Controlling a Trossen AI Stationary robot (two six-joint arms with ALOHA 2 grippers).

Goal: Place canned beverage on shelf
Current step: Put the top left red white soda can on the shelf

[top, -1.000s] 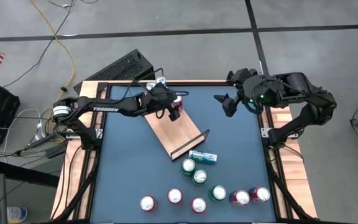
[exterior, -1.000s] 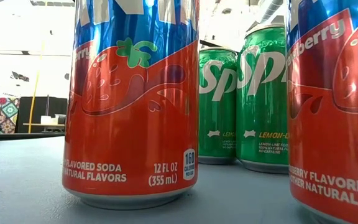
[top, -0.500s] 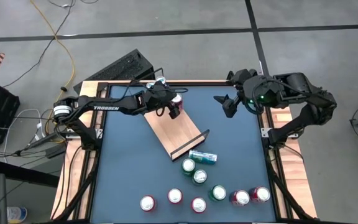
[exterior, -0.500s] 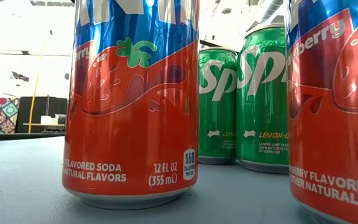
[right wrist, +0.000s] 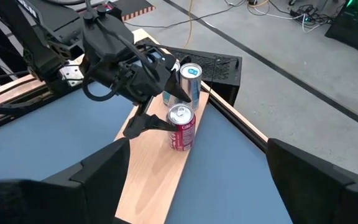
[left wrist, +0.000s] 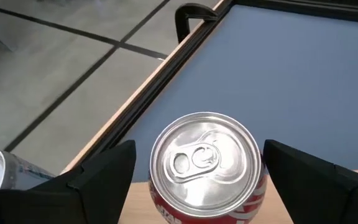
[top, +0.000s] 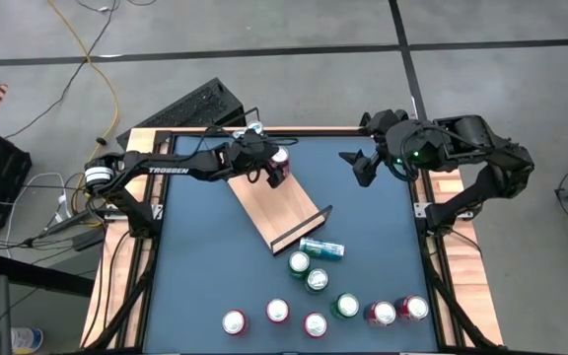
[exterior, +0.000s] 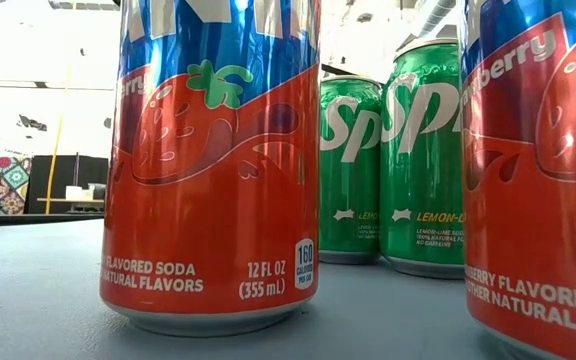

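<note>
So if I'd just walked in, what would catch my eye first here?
Probably the left gripper at the table's far side, its fingers spread either side of a red can standing upright on the far end of the shelf. Next, the cluster of red and green cans standing along the table's near edge, with one can lying on its side just past the shelf's near rail.

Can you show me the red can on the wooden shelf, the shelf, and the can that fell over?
red can [right wrist: 181, 127], right wrist view, on its side wall.
shelf [top: 274, 209], high view, on bare wood.
tipped-over can [top: 321, 248], high view, mid-body.
</note>
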